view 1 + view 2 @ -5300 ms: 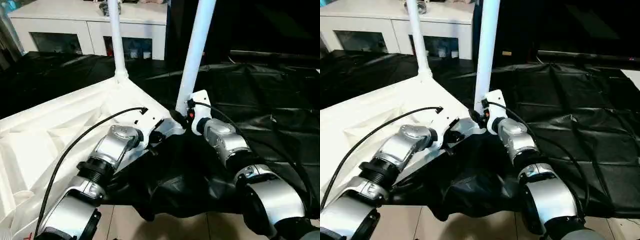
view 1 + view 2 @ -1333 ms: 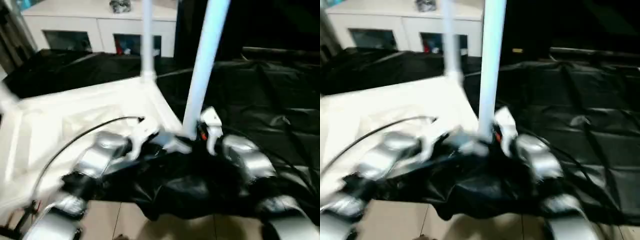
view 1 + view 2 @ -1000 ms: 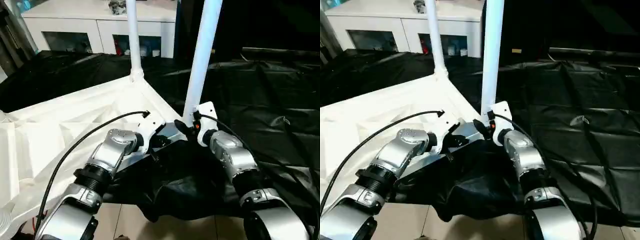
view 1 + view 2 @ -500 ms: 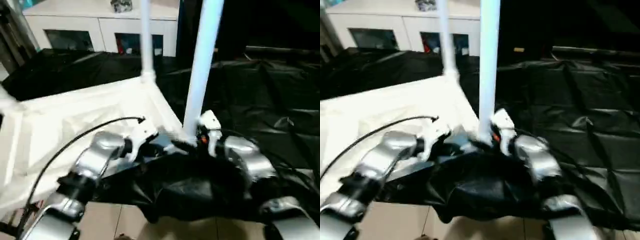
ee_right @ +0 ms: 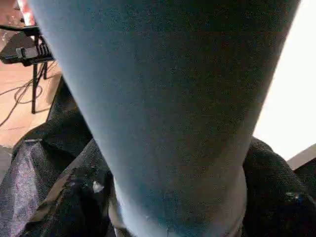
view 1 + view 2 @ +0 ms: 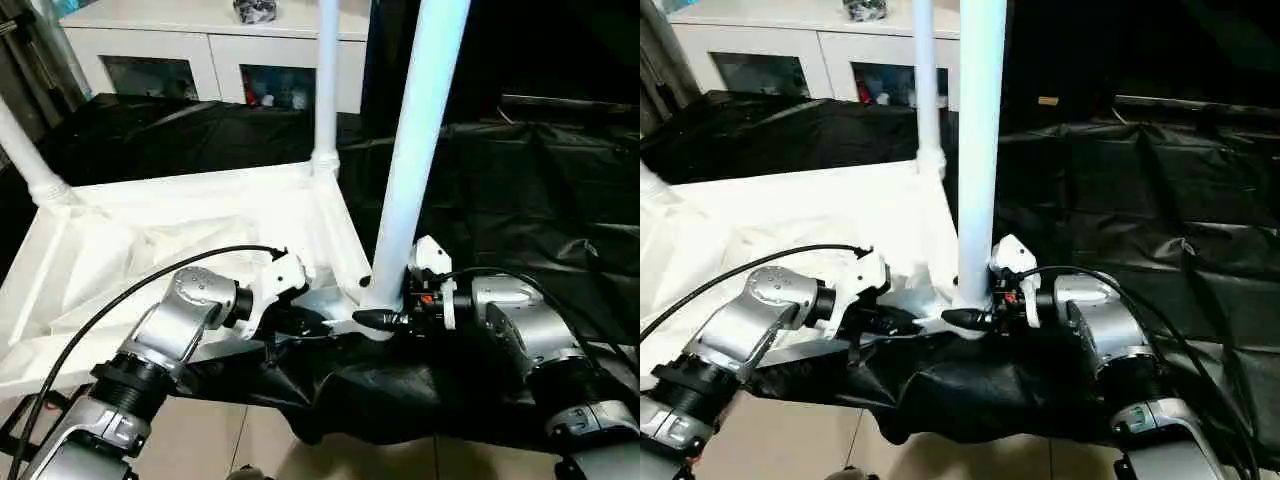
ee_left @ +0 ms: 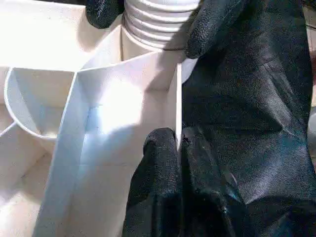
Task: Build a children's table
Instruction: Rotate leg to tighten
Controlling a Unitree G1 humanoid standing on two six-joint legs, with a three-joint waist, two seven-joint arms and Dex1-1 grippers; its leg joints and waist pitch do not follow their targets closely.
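Note:
The children's table lies upside down: its white square top (image 6: 180,235) shows the ribbed underside. Three white legs stand upright in corner sockets: the near one (image 6: 415,150), a far one (image 6: 325,80) and a left one (image 6: 30,150). My left gripper (image 6: 318,325) is shut on the top's thin rim wall (image 7: 177,113) at the near corner, one black finger (image 7: 160,163) on each side. My right gripper (image 6: 380,312) is shut around the near leg's base; the leg (image 5: 163,98) rises between its fingers (image 5: 74,207), whose tips reach the ribbed leg base (image 7: 158,19).
The black-draped work table (image 6: 540,180) stretches right and back; its cloth sags over the front edge (image 6: 360,400) above tan floor (image 6: 230,445). A white cabinet with glass doors (image 6: 200,60) stands behind. A black cable (image 6: 150,290) loops over my left forearm.
The whole picture has shifted with the head, bringing the left leg into view. Both grippers stay at the near corner, still gripping the rim and the leg base.

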